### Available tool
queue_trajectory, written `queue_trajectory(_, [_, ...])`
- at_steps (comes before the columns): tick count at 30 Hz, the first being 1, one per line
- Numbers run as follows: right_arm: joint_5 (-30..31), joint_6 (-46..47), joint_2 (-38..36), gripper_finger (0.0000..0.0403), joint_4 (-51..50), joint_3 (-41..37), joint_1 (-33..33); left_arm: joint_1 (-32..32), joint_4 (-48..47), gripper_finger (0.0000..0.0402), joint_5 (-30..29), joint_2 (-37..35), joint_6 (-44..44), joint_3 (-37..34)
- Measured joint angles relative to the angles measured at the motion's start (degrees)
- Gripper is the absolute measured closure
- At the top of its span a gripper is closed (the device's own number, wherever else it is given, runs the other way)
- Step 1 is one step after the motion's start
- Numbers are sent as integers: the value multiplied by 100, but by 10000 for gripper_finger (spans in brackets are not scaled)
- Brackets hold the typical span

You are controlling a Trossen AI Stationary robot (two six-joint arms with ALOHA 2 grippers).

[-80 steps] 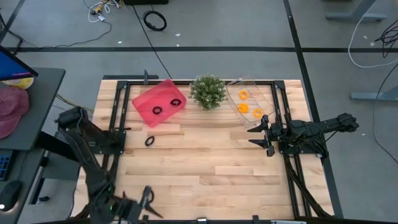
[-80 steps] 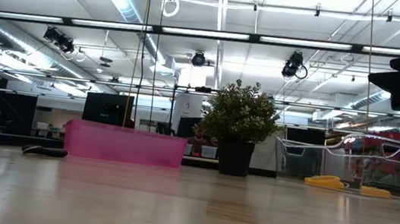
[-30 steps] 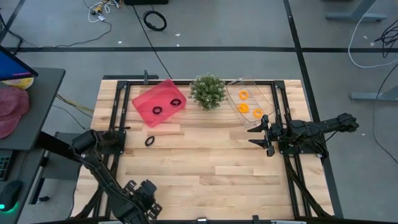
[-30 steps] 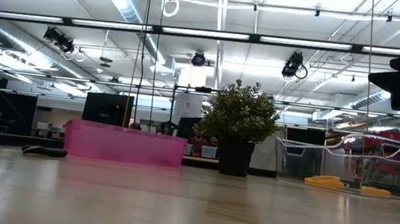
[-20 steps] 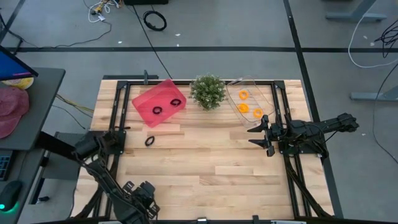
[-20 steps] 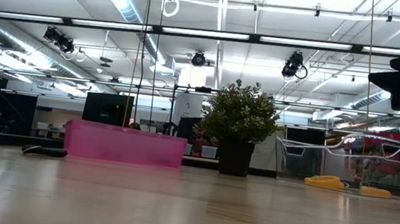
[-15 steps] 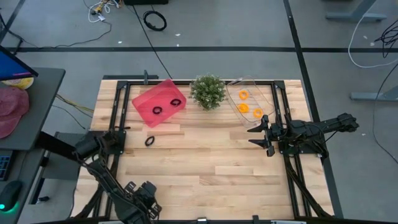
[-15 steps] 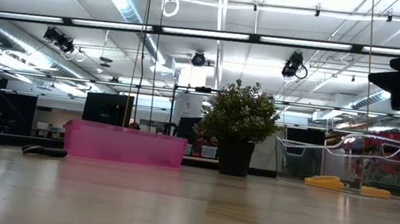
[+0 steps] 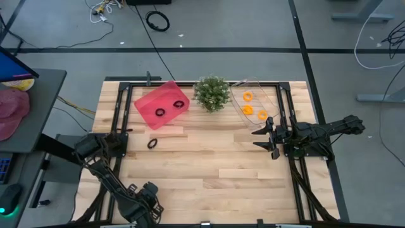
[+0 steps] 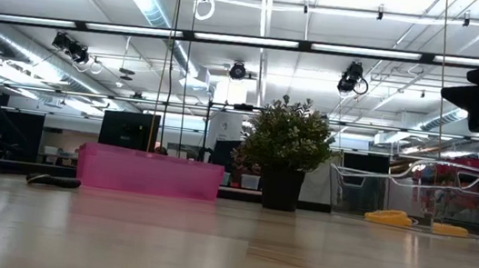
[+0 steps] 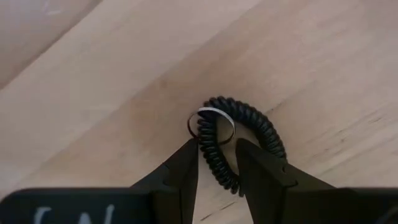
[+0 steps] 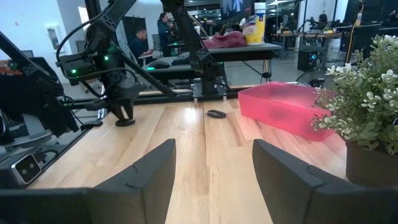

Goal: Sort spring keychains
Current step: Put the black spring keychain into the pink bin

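My left gripper points down at the table's near-left corner, its fingers on either side of a black spring keychain with a metal ring. Another black keychain lies flat on the wood in front of the pink bin. Two more black ones lie inside that bin. Three orange-yellow keychains rest in the clear bin. My right gripper hovers open by the right edge, near the clear bin, touching nothing. My left gripper has one side of the black keychain's coil, just beside the metal ring, between its two open fingers. The fingers come from above, pointing down, and lie across the coil. The keychain lies flat on the table.
A potted plant stands at the far edge between the pink and clear bins. Black frame rails run along the table's left and right sides. Bare wood spreads across the middle. People sit in the room beyond.
The left arm has folded down over the near-left corner, its wrist turning from level to pointing at the table; over the last second it has only settled slightly. The right arm and the keychains in the bins have stayed put.
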Motion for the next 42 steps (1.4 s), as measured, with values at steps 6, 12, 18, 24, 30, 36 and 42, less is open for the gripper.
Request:
queue_trajectory(6, [0, 2, 0, 188, 0, 0, 1, 65, 56, 298, 103, -7, 45, -100])
queue_trajectory(12, [0, 2, 0, 188, 0, 0, -1, 101, 54, 381, 76, 11, 547, -33])
queue_trajectory(18, [0, 2, 0, 188, 0, 1, 0, 175, -90, 392, -23, 33, 869, 95])
queue_trajectory(24, [0, 2, 0, 188, 0, 0, 0, 256, -1040, 392, -425, 92, 1038, 430])
queue_trajectory(30, [0, 2, 0, 188, -1, 0, -1, 247, -1945, 392, -1188, 72, 1081, 875])
queue_trajectory(36, [0, 2, 0, 188, 0, 0, 2, 329, -2923, 393, -1740, 59, 1129, 1308])
queue_trajectory(42, [0, 1, 0, 188, 0, 1, 1, 465, -3744, 393, -2104, 45, 1233, 1576])
